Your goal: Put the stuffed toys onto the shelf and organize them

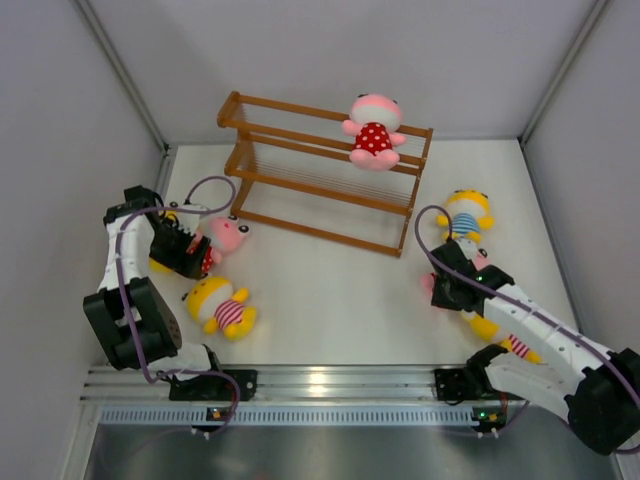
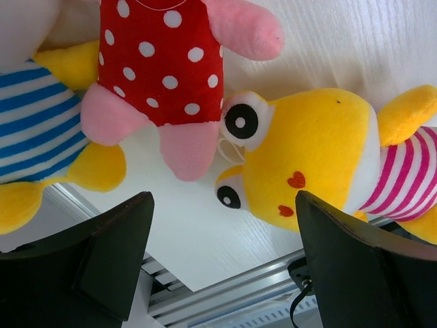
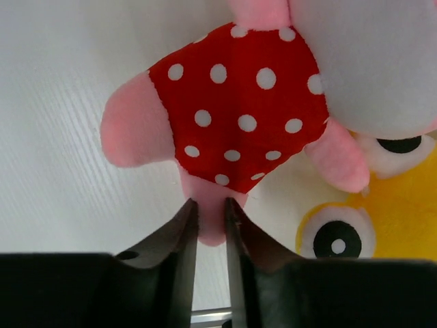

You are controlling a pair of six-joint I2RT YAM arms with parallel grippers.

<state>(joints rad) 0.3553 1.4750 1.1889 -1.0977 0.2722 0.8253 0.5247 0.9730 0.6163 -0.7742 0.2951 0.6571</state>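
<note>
Stuffed toys (image 1: 220,305) litter white table (image 1: 330,300); left jaws released, right jaws grip pink toy (image 3: 239,109).

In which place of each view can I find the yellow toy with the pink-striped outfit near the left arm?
Top external: yellow striped toy, lower left.
Left wrist: right half.
Right wrist: not in it.
Shared landmark: the pink dotted toy next to it.

Pink toy (image 1: 374,132) sits atop shelf (image 1: 325,185); right pink toy (image 3: 239,102), others (image 1: 222,305) lie scattered.
</note>
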